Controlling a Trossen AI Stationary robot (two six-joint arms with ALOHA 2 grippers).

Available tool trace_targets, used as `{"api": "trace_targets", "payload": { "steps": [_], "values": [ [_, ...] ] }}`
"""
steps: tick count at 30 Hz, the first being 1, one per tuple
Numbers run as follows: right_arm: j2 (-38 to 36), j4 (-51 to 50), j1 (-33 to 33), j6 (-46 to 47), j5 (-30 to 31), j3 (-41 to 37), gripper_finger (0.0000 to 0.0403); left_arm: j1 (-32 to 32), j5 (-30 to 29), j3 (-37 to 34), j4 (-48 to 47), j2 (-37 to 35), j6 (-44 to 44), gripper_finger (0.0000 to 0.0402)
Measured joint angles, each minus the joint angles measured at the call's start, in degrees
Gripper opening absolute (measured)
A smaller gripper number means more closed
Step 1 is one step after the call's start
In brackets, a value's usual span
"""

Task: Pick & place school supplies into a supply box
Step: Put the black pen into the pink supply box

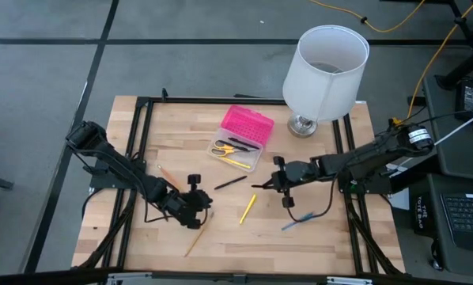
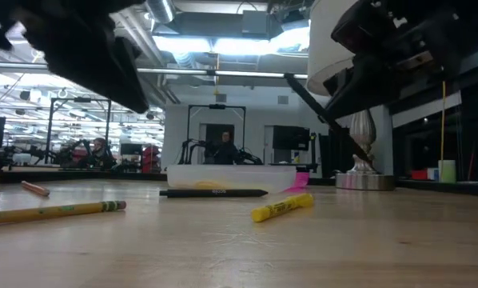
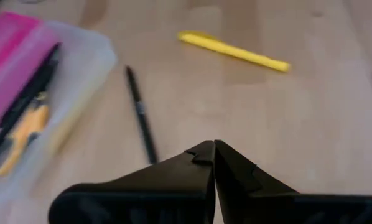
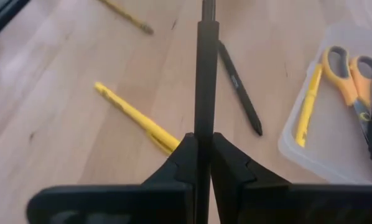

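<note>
Gripping a black pen (image 4: pixel 206 81) above the surface (image 1: pixel 315 237), right tool (image 1: pixel 273 186) clamped, left tool (image 1: pixel 195 207) pinched together and seemingly empty, supply box (image 1: pixel 241 137) open near the lamp (image 1: pixel 323 75), holding scissors (image 1: pixel 223 148).

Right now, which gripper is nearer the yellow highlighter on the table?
Right. The right gripper, shut on a black pen, hovers just beside the yellow highlighter; the left gripper, shut and empty, sits farther off on its other side.

A robotics lab or workshop is indicated. Beyond the wooden tabletop (image 2: pixel 319 248), an open hall with exposed ceiling ducts (image 2: pixel 223 20), strip lighting, further metal rigs (image 2: pixel 67 128) and seated people (image 2: pixel 223 148) is seen.
</note>
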Motion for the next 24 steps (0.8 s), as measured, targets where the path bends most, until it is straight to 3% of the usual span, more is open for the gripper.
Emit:
{"api": "trace_targets", "payload": {
  "steps": [7, 11, 24],
  "values": [
    [0.00, 1.08, 2.91, 2.42, 4.69, 1.74, 0.0027, 0.22, -5.26, -2.87, 2.57, 0.00, -0.30, 0.0003],
    [0.00, 1.32, 3.52, 2.37, 4.94, 3.96, 0.0027, 0.33, -6.51, -2.87, 2.98, 0.00, 0.79, 0.0003],
    [2.57, 9.36, 3.48, 2.19, 16.62, 4.53, 0.0027, 0.33, -8.23, -2.87, 3.08, 0.02, 0.96, 0.0004]
  ]
}}
